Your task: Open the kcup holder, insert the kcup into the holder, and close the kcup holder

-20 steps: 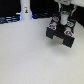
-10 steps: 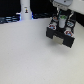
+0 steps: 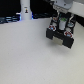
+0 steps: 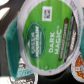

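The kcup (image 4: 46, 35) fills the wrist view, its green patterned lid facing the camera and looking larger and closer than the pods around it. It appears to be held in my gripper (image 3: 62, 22), whose fingers the lid mostly hides. In the exterior view the gripper hangs right over the black kcup holder (image 3: 62, 36) at the exterior view's upper right, which has a notch cut in its front. The kcup itself shows as a small white cup with a green lid in that view.
Other pods sit in the holder beside the kcup: an orange-lidded one (image 4: 78, 64) and a pale-labelled one (image 4: 22, 73). A tall white bottle-like post (image 3: 25, 10) stands at the back on the exterior view's left. The holder rests on a pale tabletop (image 3: 30, 55).
The gripper stays over the holder; it has moved down somewhat, while the holder has stayed put.
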